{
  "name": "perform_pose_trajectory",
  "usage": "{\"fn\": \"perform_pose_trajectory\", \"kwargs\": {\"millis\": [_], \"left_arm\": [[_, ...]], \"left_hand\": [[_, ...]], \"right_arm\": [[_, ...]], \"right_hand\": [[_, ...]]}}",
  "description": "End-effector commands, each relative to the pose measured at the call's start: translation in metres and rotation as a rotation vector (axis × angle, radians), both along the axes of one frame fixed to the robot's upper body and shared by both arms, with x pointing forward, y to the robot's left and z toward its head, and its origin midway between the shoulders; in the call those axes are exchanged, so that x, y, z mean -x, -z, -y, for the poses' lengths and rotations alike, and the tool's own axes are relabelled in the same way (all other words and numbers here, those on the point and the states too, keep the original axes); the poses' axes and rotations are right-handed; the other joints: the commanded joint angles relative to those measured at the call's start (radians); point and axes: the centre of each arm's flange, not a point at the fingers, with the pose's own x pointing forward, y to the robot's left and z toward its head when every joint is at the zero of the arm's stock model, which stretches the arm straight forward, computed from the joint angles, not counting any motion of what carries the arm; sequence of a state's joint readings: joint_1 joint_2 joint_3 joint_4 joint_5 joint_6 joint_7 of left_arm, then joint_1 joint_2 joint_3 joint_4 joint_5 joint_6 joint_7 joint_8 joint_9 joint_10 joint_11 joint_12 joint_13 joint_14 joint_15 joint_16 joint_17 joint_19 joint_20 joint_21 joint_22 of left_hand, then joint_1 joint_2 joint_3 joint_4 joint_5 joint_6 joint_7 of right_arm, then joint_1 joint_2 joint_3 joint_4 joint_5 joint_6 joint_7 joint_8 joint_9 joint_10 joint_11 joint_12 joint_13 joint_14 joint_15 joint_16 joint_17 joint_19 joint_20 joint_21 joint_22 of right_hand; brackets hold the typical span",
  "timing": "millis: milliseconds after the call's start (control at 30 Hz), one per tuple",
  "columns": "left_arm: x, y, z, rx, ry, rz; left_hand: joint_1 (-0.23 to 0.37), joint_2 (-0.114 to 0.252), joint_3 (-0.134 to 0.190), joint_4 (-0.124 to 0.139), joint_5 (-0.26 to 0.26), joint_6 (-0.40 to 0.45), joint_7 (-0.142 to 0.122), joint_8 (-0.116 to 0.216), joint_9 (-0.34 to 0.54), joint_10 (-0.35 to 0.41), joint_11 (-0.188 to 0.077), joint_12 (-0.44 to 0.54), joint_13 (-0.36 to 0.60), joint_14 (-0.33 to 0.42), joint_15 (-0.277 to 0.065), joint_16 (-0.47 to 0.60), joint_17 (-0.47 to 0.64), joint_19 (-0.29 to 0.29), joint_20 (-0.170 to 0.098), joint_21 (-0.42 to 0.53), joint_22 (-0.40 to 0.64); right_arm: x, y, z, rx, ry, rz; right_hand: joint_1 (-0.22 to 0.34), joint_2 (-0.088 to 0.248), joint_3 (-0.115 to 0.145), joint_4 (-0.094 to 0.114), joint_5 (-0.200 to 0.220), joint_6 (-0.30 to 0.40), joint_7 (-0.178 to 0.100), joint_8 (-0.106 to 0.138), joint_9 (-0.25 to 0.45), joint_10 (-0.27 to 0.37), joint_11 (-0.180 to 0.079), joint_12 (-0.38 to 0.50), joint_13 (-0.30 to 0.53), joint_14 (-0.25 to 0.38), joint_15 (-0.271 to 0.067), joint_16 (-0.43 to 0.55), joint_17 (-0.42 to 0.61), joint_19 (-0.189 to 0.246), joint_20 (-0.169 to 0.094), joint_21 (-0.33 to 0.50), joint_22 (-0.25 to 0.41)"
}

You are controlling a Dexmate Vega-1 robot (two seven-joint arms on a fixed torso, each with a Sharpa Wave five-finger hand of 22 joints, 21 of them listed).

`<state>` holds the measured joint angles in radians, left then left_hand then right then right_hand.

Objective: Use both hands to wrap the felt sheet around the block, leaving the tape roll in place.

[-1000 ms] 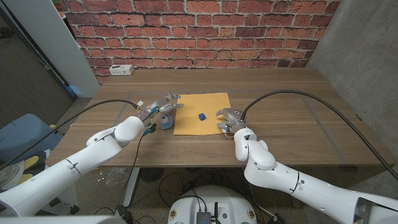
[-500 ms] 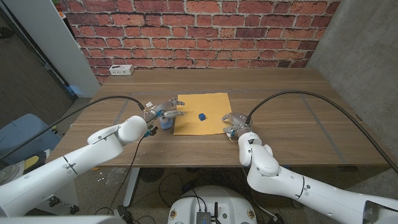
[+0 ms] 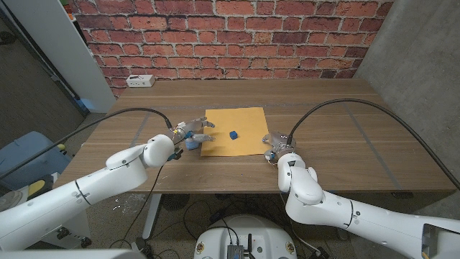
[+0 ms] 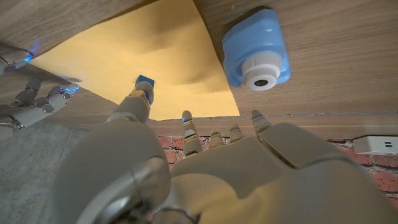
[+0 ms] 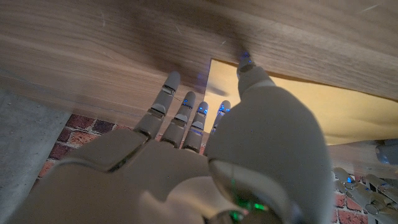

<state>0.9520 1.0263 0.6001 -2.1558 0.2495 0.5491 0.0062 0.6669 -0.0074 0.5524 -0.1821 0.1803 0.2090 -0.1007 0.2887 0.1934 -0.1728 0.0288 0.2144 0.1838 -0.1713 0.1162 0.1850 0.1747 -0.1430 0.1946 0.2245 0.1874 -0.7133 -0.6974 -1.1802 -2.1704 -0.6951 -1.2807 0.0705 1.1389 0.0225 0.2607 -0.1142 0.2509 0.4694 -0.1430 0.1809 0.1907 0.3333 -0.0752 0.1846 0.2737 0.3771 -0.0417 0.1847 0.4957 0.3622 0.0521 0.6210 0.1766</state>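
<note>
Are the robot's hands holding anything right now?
No. The left hand hovers open by the tape roll, and the right hand is open by the felt sheet's corner. Nothing is held.

Tape roll (image 3: 192,142) crowds felt sheet (image 3: 233,131) left edge; block (image 3: 233,134) mid-sheet, open table around.

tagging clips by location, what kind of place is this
Probably an indoor lab or workshop: a bare brick wall behind a wooden table, a power strip on it, and loose cables on the floor.
</note>
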Motion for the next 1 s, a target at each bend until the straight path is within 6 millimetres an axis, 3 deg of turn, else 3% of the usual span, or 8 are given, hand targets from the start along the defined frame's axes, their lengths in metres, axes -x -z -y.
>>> {"fn": "perform_pose_trajectory", "kwargs": {"millis": [33,100,167,367,400,800,900,1000], "left_arm": [[0.012,0.001,0.009,-0.107,-0.105,0.002],[0.011,0.001,0.011,-0.122,-0.116,-0.029],[0.011,0.001,0.012,-0.129,-0.12,-0.04],[0.014,0.002,0.019,-0.192,-0.174,-0.038],[0.015,0.003,0.02,-0.206,-0.187,-0.032],[0.009,0.01,0.027,-0.266,-0.256,-0.074],[0.006,0.012,0.028,-0.276,-0.265,-0.084],[0.004,0.013,0.027,-0.27,-0.259,-0.092]], "left_hand": [[0.028,-0.007,-0.003,0.003,0.003,0.014,0.004,-0.003,0.003,-0.008,-0.014,-0.003,0.004,-0.064,0.002,-0.002,0.002,0.003,-0.004,-0.006,0.002],[0.04,-0.011,-0.005,0.003,0.003,0.017,0.011,-0.003,0.004,-0.006,-0.001,-0.003,0.004,-0.066,0.006,-0.002,0.002,0.004,-0.002,-0.006,0.003],[0.052,-0.017,-0.008,0.003,0.002,0.033,0.005,0.002,0.004,-0.009,-0.01,-0.004,0.004,-0.069,0.002,-0.003,0.002,0.004,-0.008,-0.007,0.003],[0.074,-0.023,-0.012,0.005,0.004,0.034,0.003,0.0,0.005,-0.009,0.003,-0.004,0.004,-0.074,0.011,-0.003,0.002,0.007,-0.002,-0.007,0.003],[0.082,-0.025,-0.013,0.005,0.004,0.039,-0.005,0.001,0.006,-0.01,-0.011,-0.004,0.004,-0.074,0.008,-0.003,0.002,0.007,-0.004,-0.008,0.003],[0.141,-0.025,-0.022,0.011,0.005,0.026,-0.009,-0.013,0.008,-0.01,-0.002,-0.005,0.005,-0.087,0.013,-0.004,0.002,0.008,-0.003,-0.01,0.003],[0.15,-0.022,-0.026,0.014,0.005,0.021,0.001,-0.018,0.008,-0.01,0.005,-0.005,0.005,-0.089,0.017,-0.004,0.002,0.008,0.0,-0.011,0.004],[0.155,-0.022,-0.029,0.015,0.004,0.02,-0.002,-0.019,0.008,-0.01,-0.003,-0.005,0.005,-0.091,0.014,-0.004,0.002,0.007,-0.004,-0.011,0.004]], "right_arm": [[-0.002,0.001,0.002,0.031,0.034,-0.054],[-0.003,0.001,0.003,0.03,0.033,-0.052],[-0.003,0.001,0.003,0.029,0.032,-0.05],[-0.004,0.0,0.004,0.029,0.031,-0.048],[-0.005,0.0,0.004,0.03,0.03,-0.049],[-0.007,-0.002,0.003,0.038,0.019,-0.057],[-0.008,-0.002,0.004,0.035,0.013,-0.057],[-0.007,-0.003,0.004,0.033,0.011,-0.055]], "right_hand": [[0.011,-0.001,0.004,-0.01,0.005,-0.008,-0.006,0.0,0.002,-0.008,-0.005,-0.001,0.002,-0.012,-0.08,-0.001,0.0,-0.011,0.0,-0.003,0.001],[0.012,-0.001,0.006,-0.012,0.006,-0.007,-0.007,0.001,0.002,-0.008,-0.004,0.0,0.001,-0.013,-0.08,0.0,-0.001,-0.011,-0.001,-0.003,0.001],[0.012,-0.001,0.007,-0.012,0.006,-0.007,-0.007,0.002,0.002,-0.007,-0.004,0.002,0.001,-0.013,-0.08,0.002,-0.001,-0.012,-0.001,-0.004,0.001],[0.008,-0.003,0.007,-0.012,0.007,-0.005,-0.007,0.005,0.002,-0.006,-0.004,0.004,0.0,-0.014,-0.08,0.004,-0.003,-0.01,0.0,-0.005,0.001],[0.007,-0.003,0.006,-0.012,0.007,-0.005,-0.007,0.005,0.002,-0.006,-0.004,0.004,0.0,-0.014,-0.08,0.005,-0.003,-0.01,0.0,-0.005,0.001],[0.005,-0.006,0.008,-0.014,0.009,-0.009,-0.009,0.006,0.002,-0.012,-0.008,0.005,-0.003,-0.018,-0.081,0.008,-0.007,-0.012,-0.001,-0.009,0.001],[0.003,-0.006,0.009,-0.014,0.009,-0.009,-0.008,0.007,0.002,-0.009,-0.003,0.007,-0.003,-0.017,-0.081,0.009,-0.008,-0.011,0.0,-0.009,0.001],[0.001,-0.006,0.008,-0.014,0.009,-0.008,-0.008,0.007,0.002,-0.009,-0.003,0.008,-0.004,-0.016,-0.081,0.011,-0.009,-0.01,0.0,-0.009,0.002]]}}
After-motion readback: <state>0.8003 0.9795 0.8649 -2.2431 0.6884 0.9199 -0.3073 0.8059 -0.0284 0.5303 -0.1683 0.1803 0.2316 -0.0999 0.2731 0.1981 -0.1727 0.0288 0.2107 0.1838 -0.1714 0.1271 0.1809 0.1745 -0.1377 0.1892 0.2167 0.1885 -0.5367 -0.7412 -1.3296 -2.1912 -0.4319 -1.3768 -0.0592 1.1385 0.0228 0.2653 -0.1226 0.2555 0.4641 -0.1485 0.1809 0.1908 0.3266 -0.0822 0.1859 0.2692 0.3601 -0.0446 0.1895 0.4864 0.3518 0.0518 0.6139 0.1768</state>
